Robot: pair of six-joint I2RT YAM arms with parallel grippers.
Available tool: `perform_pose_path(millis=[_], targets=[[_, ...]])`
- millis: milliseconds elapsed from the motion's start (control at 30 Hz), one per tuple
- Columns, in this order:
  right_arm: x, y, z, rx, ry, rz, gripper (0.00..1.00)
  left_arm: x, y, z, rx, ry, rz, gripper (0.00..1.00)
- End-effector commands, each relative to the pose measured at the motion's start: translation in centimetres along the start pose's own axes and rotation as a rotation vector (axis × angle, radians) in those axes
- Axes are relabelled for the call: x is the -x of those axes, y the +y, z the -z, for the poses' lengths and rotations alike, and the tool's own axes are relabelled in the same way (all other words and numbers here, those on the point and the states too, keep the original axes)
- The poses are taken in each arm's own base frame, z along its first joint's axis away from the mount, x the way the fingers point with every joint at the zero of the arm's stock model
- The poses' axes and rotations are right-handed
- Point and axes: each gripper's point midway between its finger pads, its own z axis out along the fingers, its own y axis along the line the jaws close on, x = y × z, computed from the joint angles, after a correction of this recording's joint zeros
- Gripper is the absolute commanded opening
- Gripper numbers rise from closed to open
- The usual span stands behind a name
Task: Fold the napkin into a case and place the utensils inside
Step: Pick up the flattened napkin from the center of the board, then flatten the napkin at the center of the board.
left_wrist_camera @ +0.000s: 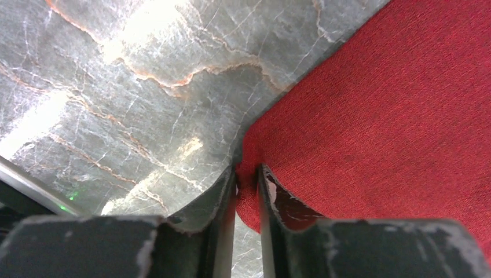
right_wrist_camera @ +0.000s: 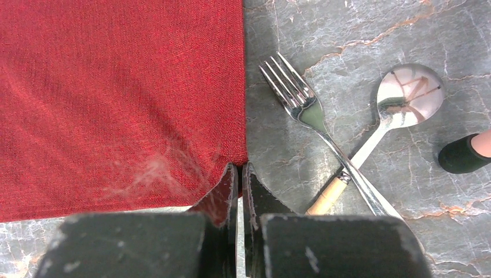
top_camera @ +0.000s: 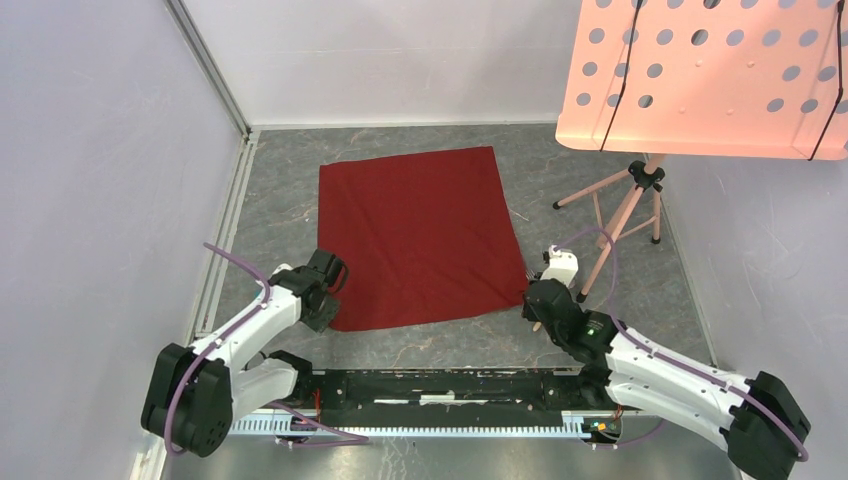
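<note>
The dark red napkin (top_camera: pixel 420 235) lies spread flat on the grey marble table. My left gripper (top_camera: pixel 333 318) is at its near left corner. In the left wrist view that gripper (left_wrist_camera: pixel 248 171) has a fold of the napkin (left_wrist_camera: pixel 394 116) pinched between its jaws. My right gripper (top_camera: pixel 528 300) is at the near right corner. In the right wrist view it (right_wrist_camera: pixel 240 167) is shut, with the tip of the napkin (right_wrist_camera: pixel 116 87) in its jaws. A silver fork (right_wrist_camera: pixel 301 104) and spoon (right_wrist_camera: pixel 405 95) lie crossed on the table just right of the cloth. The top view shows only bits of them.
A pink perforated music stand (top_camera: pixel 700 70) on a tripod (top_camera: pixel 630 200) stands at the back right, and one black-capped foot (right_wrist_camera: pixel 460 156) rests near the spoon. White walls close the left and back sides. A black rail (top_camera: pixel 440 385) runs between the arm bases.
</note>
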Motion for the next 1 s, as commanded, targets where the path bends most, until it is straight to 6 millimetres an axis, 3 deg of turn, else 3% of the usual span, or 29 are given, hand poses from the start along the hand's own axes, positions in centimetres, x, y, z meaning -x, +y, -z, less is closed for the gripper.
perform_pose_path(millis=[0,67,167,233,333,500,633,700,767,833,900,967], targets=[[2.4,0.8,0.5,0.012,-0.058,-0.014,0.00,1.5,-0.9,-0.5,-0.016,-0.076,0.028,0.16],[2.7,1.0,0.6,0.026,-0.066,0.002,0.00,2.5,-1.8,0.8,-0.058,-0.100,-0.005,0.02],[4.8,4.1,1.3,0.168,-0.113,0.068,0.00,4.0,-4.6,4.6,-0.237,-0.121,-0.084,0.02],[7.2,6.1,2.6,0.271,-0.176,0.087,0.00,4.7,-6.9,8.4,-0.409,-0.131,-0.168,0.02],[11.1,9.2,6.1,0.468,-0.314,0.120,0.00,6.1,-9.8,16.7,-0.725,-0.183,-0.253,0.02],[18.4,13.1,15.9,0.805,-0.596,0.160,0.00,7.9,-9.9,32.8,-1.239,-0.340,-0.360,0.02],[22.1,15.2,27.3,1.171,-0.802,0.223,0.00,8.0,-6.6,45.6,-1.645,-0.485,-0.445,0.02],[22.8,15.3,31.6,1.318,-0.868,0.220,0.00,8.1,-4.5,49.8,-1.774,-0.561,-0.452,0.02],[23.3,15.2,34.4,1.408,-0.905,0.207,0.00,8.6,-2.7,52.7,-1.851,-0.641,-0.433,0.03],[24.0,14.8,35.2,1.411,-0.937,0.178,0.00,9.6,-1.9,53.7,-1.859,-0.714,-0.397,0.03],[25.3,14.4,33.0,1.281,-0.934,0.117,0.00,11.1,-2.1,53.2,-1.801,-0.775,-0.339,0.02],[26.7,13.0,28.3,1.042,-0.884,0.003,0.00,12.8,-3.9,51.4,-1.696,-0.795,-0.279,0.02]])
